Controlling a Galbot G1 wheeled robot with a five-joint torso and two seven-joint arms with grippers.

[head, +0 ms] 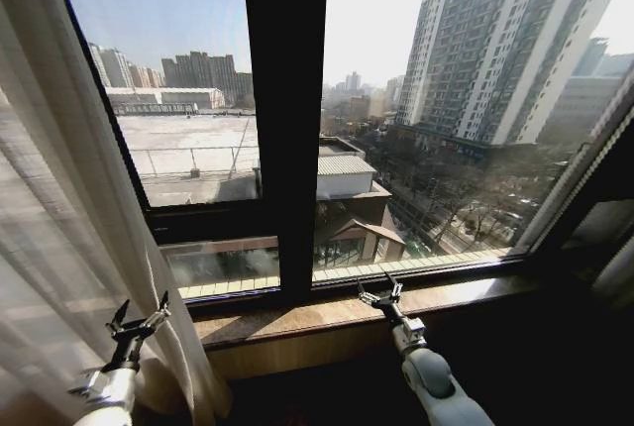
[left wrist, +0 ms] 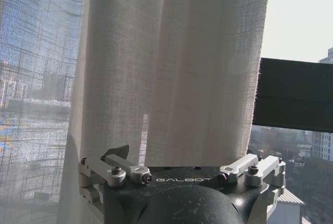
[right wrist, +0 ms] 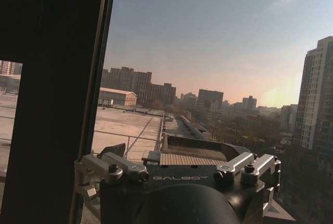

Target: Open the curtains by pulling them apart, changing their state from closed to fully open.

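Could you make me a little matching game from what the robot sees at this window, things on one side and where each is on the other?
Things:
1. sheer curtain
2. left gripper
3. right gripper
4. window sill

Places or states:
A. before the bare glass, right of the dark centre post
B. gathered at the window's left side
C. a sunlit ledge under the glass
D. low down, beside the curtain's folds

Pairs: 1-B, 2-D, 3-A, 4-C

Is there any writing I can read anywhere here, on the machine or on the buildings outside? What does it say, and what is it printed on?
"GALBOT": on the dark housing behind the left claw, which faces the sheer white pleated curtain.
"GALBOT": on the same dark housing behind the right claw, facing the window glass.
Any signs on the tall grey apartment tower or the other buildings are too small to read.
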